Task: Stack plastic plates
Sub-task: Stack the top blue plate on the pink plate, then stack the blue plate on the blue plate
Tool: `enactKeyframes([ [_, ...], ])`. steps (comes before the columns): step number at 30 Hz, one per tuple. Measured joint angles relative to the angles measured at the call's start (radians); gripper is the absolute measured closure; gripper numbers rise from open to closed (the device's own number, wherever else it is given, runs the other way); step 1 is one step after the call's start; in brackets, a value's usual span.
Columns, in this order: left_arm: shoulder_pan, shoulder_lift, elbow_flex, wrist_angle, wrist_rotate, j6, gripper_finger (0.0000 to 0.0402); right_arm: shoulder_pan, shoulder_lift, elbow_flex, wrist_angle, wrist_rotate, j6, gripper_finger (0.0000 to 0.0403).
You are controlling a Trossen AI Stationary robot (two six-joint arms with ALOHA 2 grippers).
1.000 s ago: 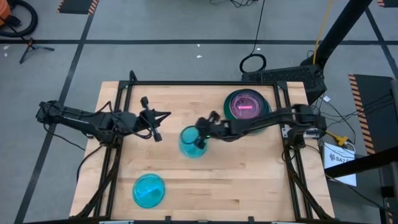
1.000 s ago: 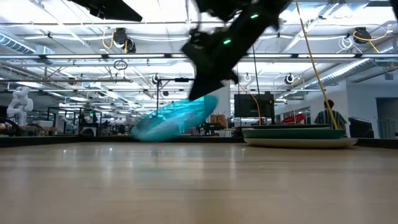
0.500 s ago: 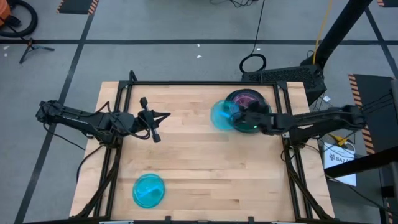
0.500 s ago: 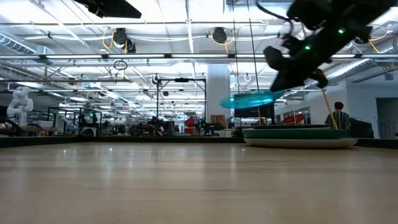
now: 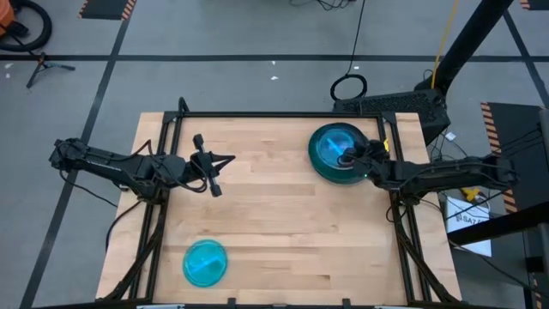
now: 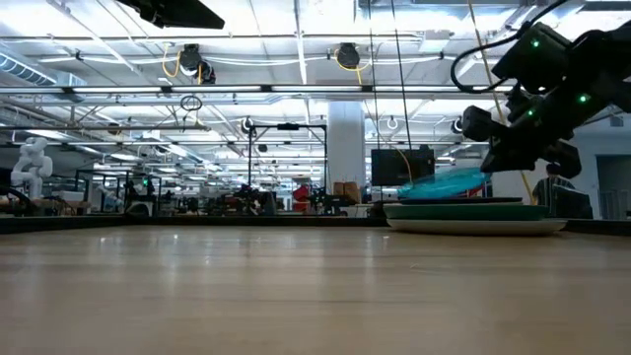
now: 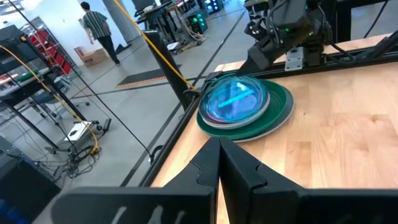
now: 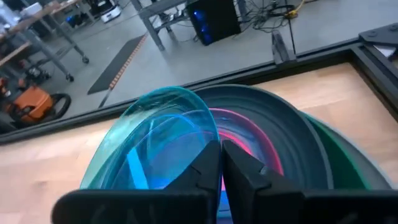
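A translucent cyan plate [image 5: 333,146] sits tilted over the stack of plastic plates [image 6: 473,215] at the table's far right. My right gripper [image 5: 348,160] is shut on it. The right wrist view shows a red-pink plate [image 8: 250,134], a grey one [image 8: 292,137] and a dark green one [image 8: 348,171] under it. A second cyan plate [image 5: 206,262] lies flat near the front left. My left gripper [image 5: 228,160] hovers shut over the table's left half and holds nothing. My right gripper pinches the cyan plate's rim [image 8: 208,146] between its two fingers, on the side toward the table's right edge. The fingers come from the right, slanting slightly down. The plate tilts, its held side raised [image 6: 478,177] and its other side low over the stack.
A black frame rail [image 5: 390,146] runs along the table's right edge close to the stack. Bare wood [image 5: 292,223] lies between the stack and the cyan plate at the front left. A person [image 7: 96,25] walks in the room beyond.
My right gripper has carried the cyan plate from the table's middle toward the far right, over the stack. Its wrist has rolled, so the plate has gone from steeply tilted to nearly flat.
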Motion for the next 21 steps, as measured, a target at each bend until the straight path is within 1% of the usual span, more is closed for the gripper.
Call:
enactKeyframes([
  [5, 0.000, 0.000, 0.000, 0.000, 0.000, 0.009, 0.0389, 0.000, 0.000, -0.006, 0.001, 0.019, 0.011, 0.0366],
  [12, 0.000, 0.000, 0.000, 0.000, 0.000, 0.009, 0.0389, 0.001, 0.000, -0.006, 0.005, 0.017, -0.001, 0.0317],
  [16, 0.000, 0.000, 0.000, -0.001, 0.000, 0.009, 0.0389, 0.016, 0.000, -0.006, 0.038, -0.041, -0.074, 0.0301],
  [21, 0.001, 0.000, 0.000, -0.001, 0.000, 0.009, 0.0389, 0.047, 0.000, -0.006, 0.105, -0.117, -0.193, 0.0300],
])
